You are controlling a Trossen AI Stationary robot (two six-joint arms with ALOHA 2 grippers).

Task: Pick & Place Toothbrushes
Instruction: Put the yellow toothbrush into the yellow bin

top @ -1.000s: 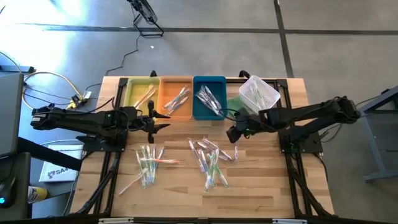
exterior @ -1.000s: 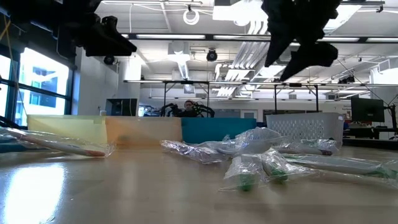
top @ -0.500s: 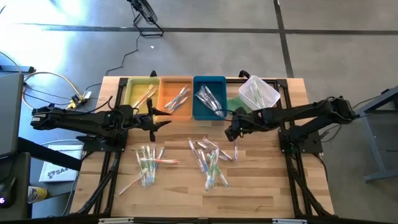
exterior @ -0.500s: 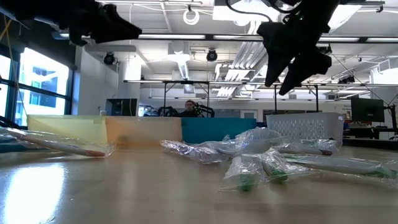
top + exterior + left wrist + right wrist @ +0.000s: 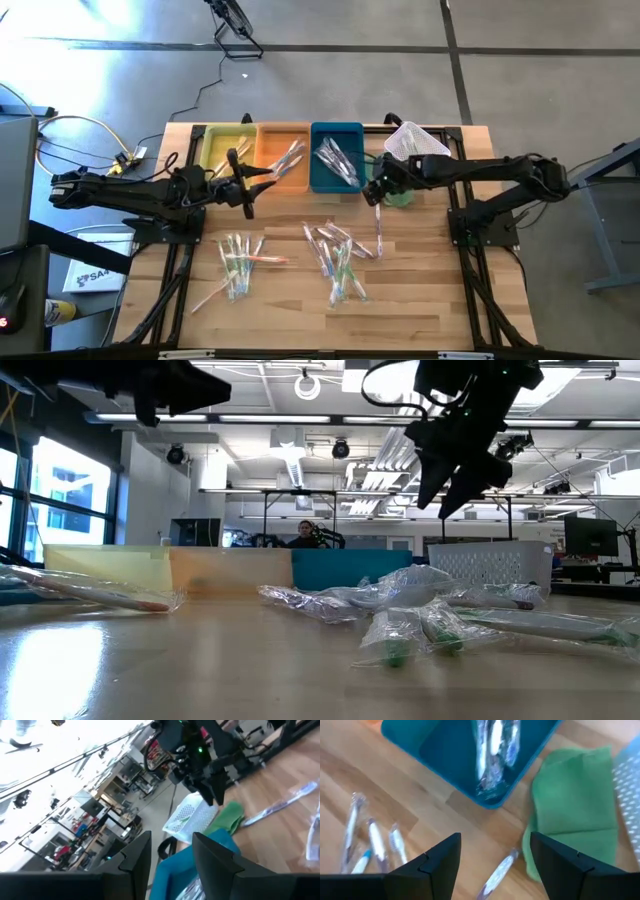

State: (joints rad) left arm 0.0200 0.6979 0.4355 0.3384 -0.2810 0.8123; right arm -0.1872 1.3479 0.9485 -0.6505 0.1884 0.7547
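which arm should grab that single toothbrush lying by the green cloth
Right, probably. Its open, empty hand hovers just above the lone toothbrush beside the green cloth. The left hand is over by the orange tray, farther away.

High cam top-down, low cam table-level, both sharing blue tray (image 5: pixel 336 157).

Both arms are reaching inward above the surface; the left gripper (image 5: pixel 243 187) and right gripper (image 5: pixel 372 193) are hanging empty, fingers apart.
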